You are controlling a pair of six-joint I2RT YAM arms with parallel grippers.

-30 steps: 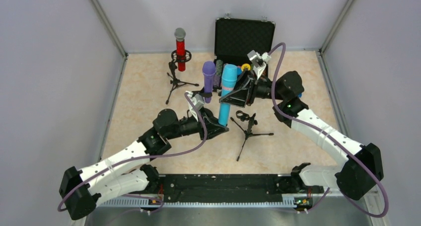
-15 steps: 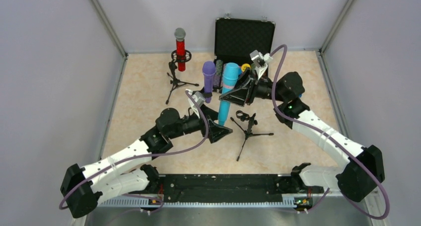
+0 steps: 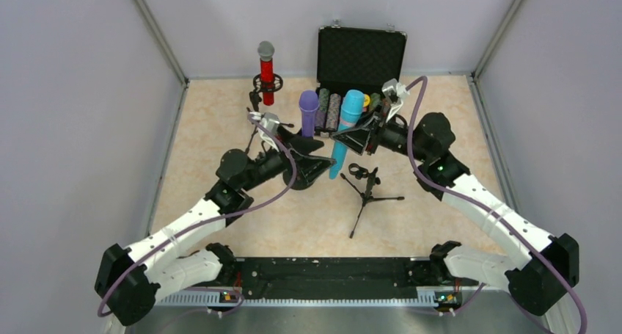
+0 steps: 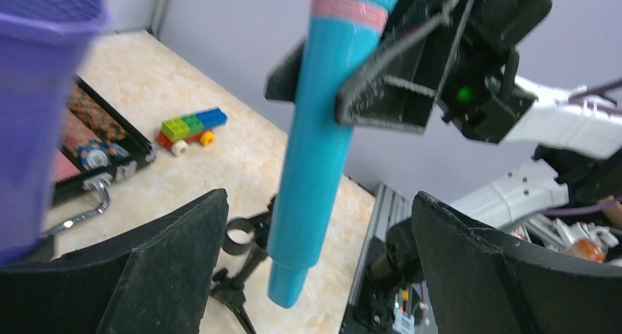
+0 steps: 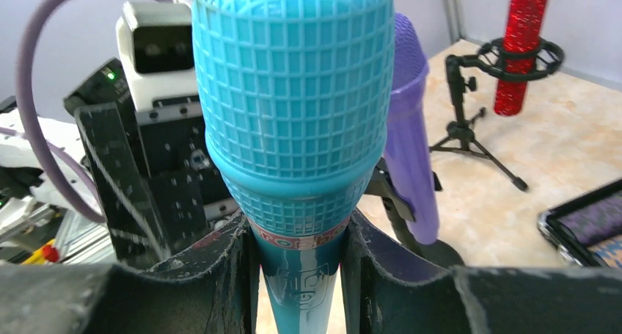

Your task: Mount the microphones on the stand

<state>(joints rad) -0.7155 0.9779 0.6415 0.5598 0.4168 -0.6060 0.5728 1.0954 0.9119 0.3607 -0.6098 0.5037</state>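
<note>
The right gripper (image 5: 297, 271) clamped the turquoise microphone (image 3: 343, 137), tilted above the beige marbled tabletop (image 3: 213, 147) near a tripod stand (image 3: 364, 186); the left gripper (image 4: 323, 275) stood spread wide, empty; grey walls (image 3: 73, 92) enclosed the table

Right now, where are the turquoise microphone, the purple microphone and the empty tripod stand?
turquoise microphone (image 5: 293, 92): right wrist view, on its mesh head.
purple microphone (image 3: 309, 103): top external view, on its head.
empty tripod stand (image 3: 370, 183): top external view, on its upright post.

Three microphones (image 3: 266, 73) (image 3: 309, 112) (image 3: 346, 128), three stands (image 3: 257, 117) (image 3: 369, 186) (image 5: 438, 255)
</note>
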